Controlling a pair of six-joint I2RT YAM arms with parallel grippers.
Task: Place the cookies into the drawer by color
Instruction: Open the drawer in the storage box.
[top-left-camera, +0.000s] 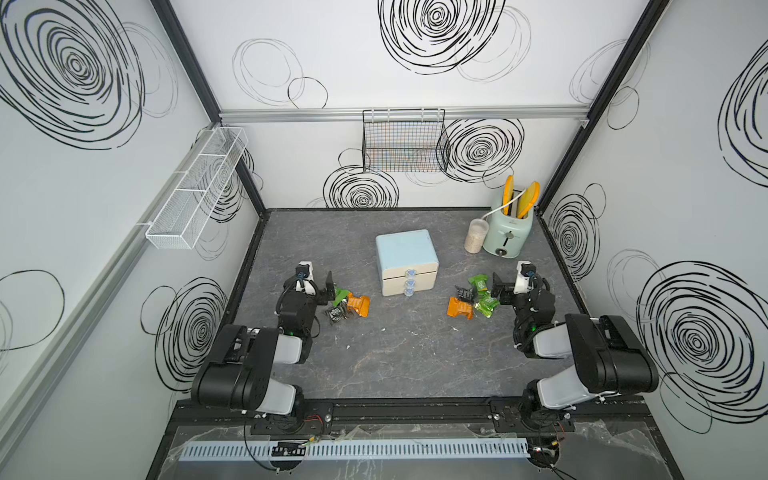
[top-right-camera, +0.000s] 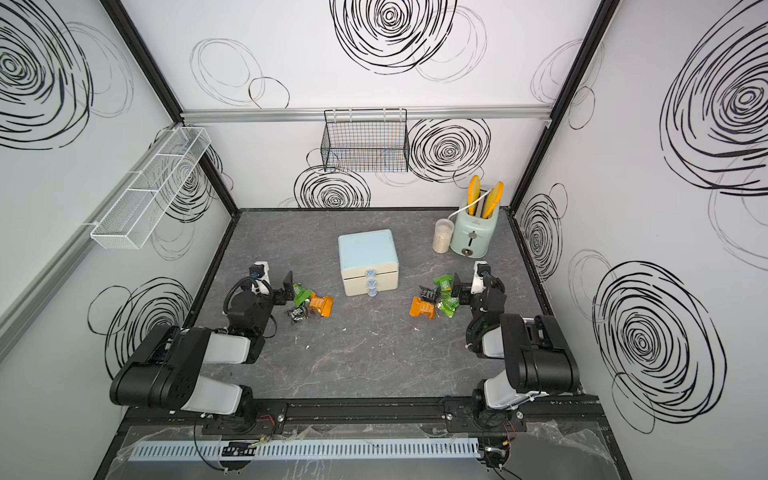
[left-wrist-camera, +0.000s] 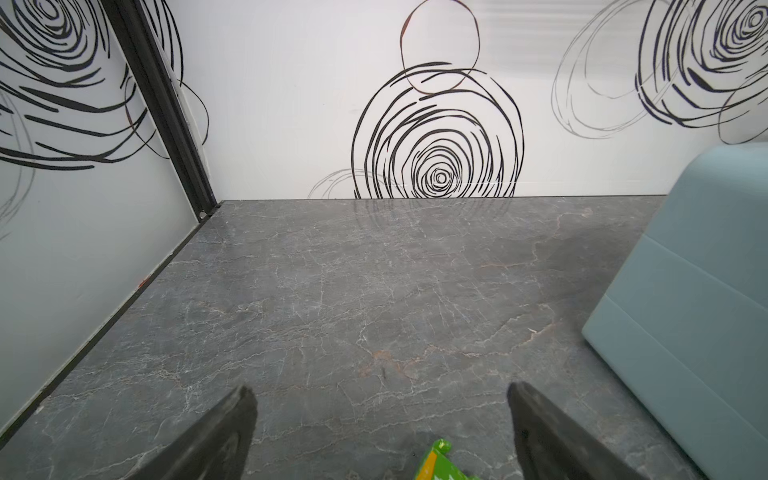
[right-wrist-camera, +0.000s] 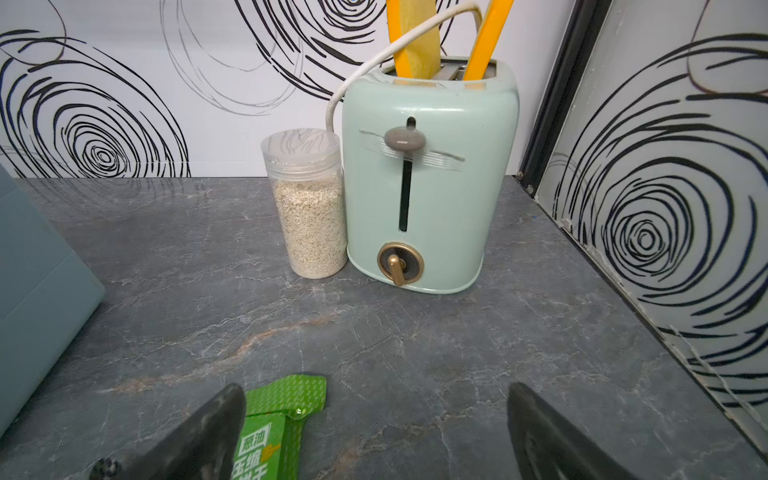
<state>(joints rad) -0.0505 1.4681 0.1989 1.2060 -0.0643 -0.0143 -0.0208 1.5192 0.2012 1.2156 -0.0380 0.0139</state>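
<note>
The drawer (top-left-camera: 406, 253) is a pale-blue chest in mid-table with three cream fronts, all pushed in. Left of it lie a green cookie (top-left-camera: 340, 294), an orange one (top-left-camera: 358, 304) and a black one (top-left-camera: 336, 314). To its right lie green cookies (top-left-camera: 478, 283), a black one (top-left-camera: 464, 293) and an orange one (top-left-camera: 460, 308). My left gripper (left-wrist-camera: 380, 390) is open over the left pile, with a green cookie (left-wrist-camera: 440, 463) low between its fingers. My right gripper (right-wrist-camera: 374, 388) is open too, a green cookie (right-wrist-camera: 282, 411) beside one finger. Neither holds anything.
A mint-green toaster (right-wrist-camera: 428, 178) with yellow slices and a clear jar of grain (right-wrist-camera: 309, 208) stand at the back right. A black wire basket (top-left-camera: 405, 141) hangs on the back wall and a white mesh shelf (top-left-camera: 195, 191) on the left wall. Walls enclose three sides.
</note>
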